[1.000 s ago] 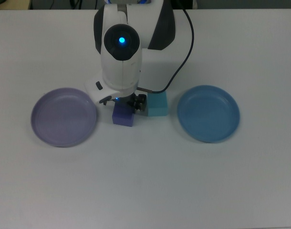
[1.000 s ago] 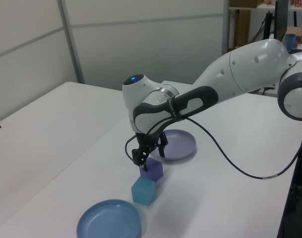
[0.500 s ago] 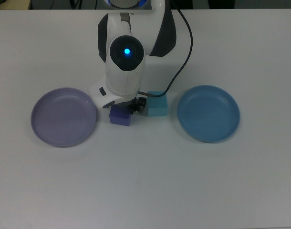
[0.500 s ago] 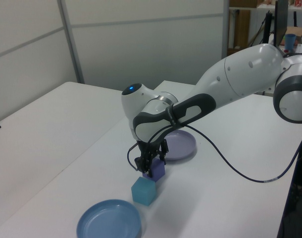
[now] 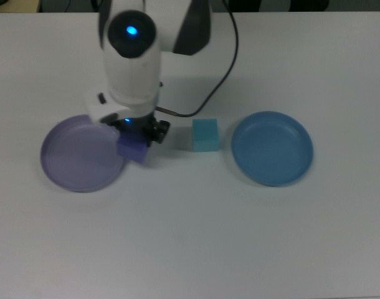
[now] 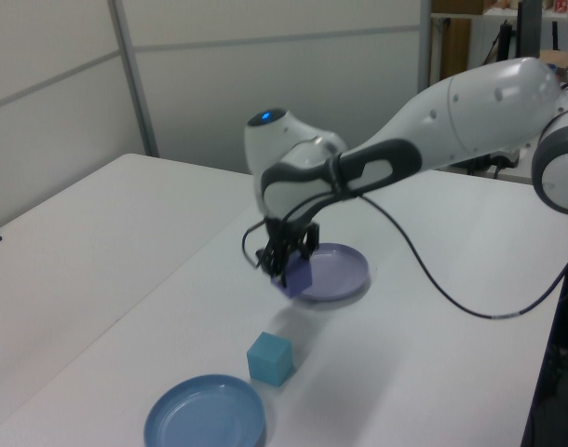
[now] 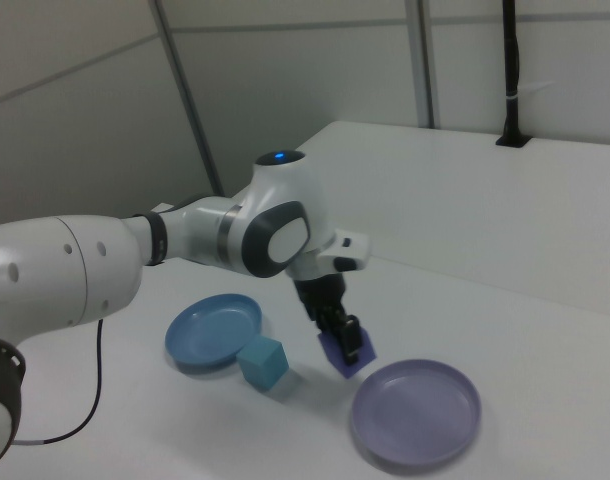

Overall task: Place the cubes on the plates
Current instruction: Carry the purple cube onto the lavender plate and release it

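Note:
My gripper (image 5: 137,138) (image 6: 286,271) (image 7: 343,345) is shut on the violet-purple cube (image 5: 133,149) (image 6: 296,278) (image 7: 346,356) and holds it tilted in the air. In the top view the cube hangs at the right rim of the pale lavender plate (image 5: 78,154) (image 6: 332,273) (image 7: 415,412). The light turquoise cube (image 5: 205,135) (image 6: 269,358) (image 7: 262,363) rests on the table between the two plates. The medium blue plate (image 5: 272,148) (image 6: 206,413) (image 7: 214,325) lies bare at the top view's right.
A black cable (image 5: 224,68) runs from the arm over the white table (image 5: 196,237) behind the turquoise cube. A wall with grey panels (image 6: 265,74) stands behind the table, and a black post (image 7: 511,75) rises at the table's far edge in the right view.
The gripper has lifted the violet-purple cube off the table and carried it toward the top view's left, from beside the turquoise cube to the lavender plate's rim.

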